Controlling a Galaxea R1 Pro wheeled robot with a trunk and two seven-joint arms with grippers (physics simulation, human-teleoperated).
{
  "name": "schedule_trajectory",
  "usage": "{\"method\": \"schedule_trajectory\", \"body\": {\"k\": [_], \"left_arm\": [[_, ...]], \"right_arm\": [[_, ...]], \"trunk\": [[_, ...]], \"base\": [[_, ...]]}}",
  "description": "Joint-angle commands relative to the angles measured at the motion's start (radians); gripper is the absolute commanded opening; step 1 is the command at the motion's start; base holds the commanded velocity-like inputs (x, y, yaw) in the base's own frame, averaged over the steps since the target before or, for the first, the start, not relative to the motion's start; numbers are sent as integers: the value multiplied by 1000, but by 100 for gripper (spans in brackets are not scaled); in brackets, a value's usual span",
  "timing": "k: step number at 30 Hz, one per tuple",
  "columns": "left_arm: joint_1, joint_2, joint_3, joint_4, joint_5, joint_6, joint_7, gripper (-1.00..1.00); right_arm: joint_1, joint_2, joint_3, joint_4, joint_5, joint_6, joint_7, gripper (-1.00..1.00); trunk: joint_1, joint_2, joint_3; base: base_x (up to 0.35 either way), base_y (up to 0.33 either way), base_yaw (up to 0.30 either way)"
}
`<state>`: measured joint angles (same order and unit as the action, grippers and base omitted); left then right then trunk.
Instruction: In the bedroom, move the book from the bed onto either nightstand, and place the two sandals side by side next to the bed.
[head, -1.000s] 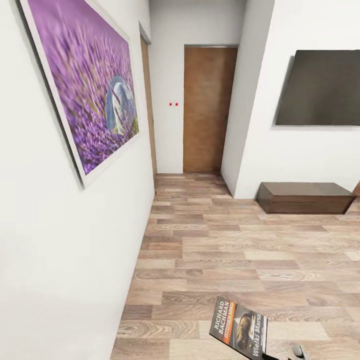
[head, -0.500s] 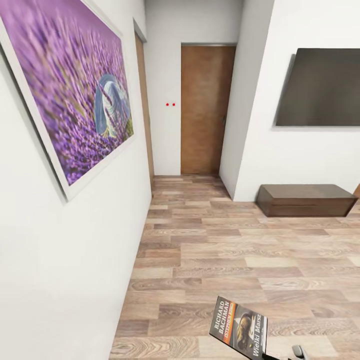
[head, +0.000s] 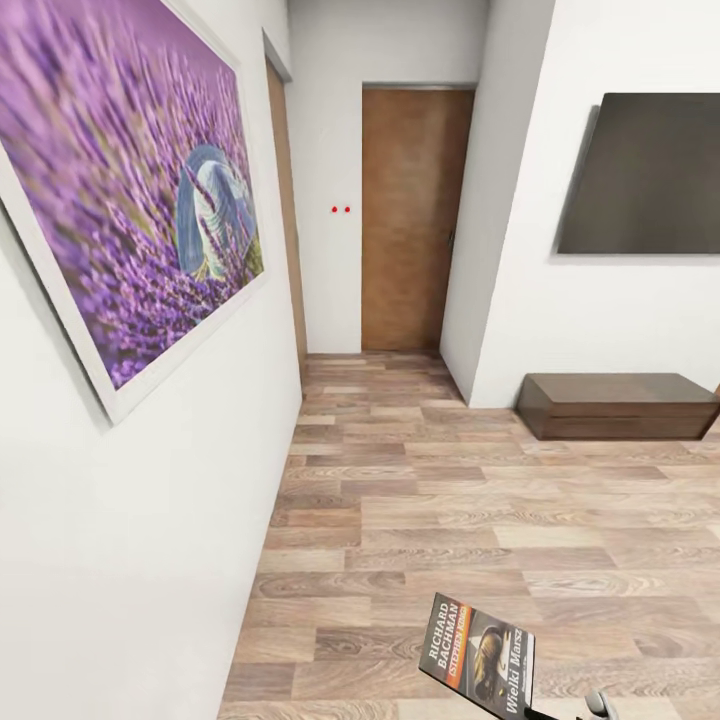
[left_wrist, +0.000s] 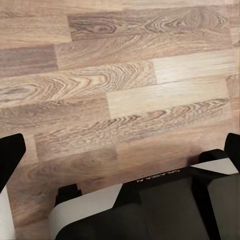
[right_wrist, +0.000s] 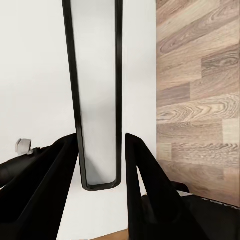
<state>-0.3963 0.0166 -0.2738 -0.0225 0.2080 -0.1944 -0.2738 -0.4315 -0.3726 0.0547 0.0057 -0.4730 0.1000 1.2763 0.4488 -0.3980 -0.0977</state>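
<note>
Along the left of the head view a white wall (head: 150, 560) is seen, and a large framed picture (head: 130, 190) of purple lavender is hung on it. A brown wood-plank floor (head: 450, 500) is spread across the lower half of that view and is carried back into a short corridor, which is closed at its far end by a brown wooden door (head: 412, 215). Two small red dots (head: 341, 210) are marked on the wall just beside that door. On the right-hand wall a dark flat screen (head: 645, 175) is mounted, and below it a low dark brown cabinet (head: 620, 405) is set on the floor against the wall.

At the bottom edge of the head view the book (head: 480, 652) is held up off the floor, tilted, with its dark cover, orange band and white lettering turned towards the camera. In the right wrist view the book (right_wrist: 95, 100) is seen edge-on as a pale strip in a dark outline, and it is clamped between the two black fingers of the right gripper (right_wrist: 102, 165), which are pressed against it on both sides. A small grey part of that arm (head: 597, 705) is seen just beside the book in the head view.

In the left wrist view the left gripper (left_wrist: 120, 155) is pointed at bare planks; its black fingertips (left_wrist: 10, 152) are spread wide apart and nothing is held between them.
</note>
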Motion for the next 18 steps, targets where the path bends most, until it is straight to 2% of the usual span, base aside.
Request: {"method": "schedule_trajectory", "body": {"k": [1,18], "left_arm": [[-1,0,-8,1,10,-3,-4,100],[-1,0,-8,1,10,-2,-4,100]], "right_arm": [[-1,0,4,0,-9,10,3,-100],[-1,0,4,0,-9,10,3,-100]], "trunk": [[1,-2,-2],[1,-2,-2]], "base": [[330,0,0],[333,0,0]]}}
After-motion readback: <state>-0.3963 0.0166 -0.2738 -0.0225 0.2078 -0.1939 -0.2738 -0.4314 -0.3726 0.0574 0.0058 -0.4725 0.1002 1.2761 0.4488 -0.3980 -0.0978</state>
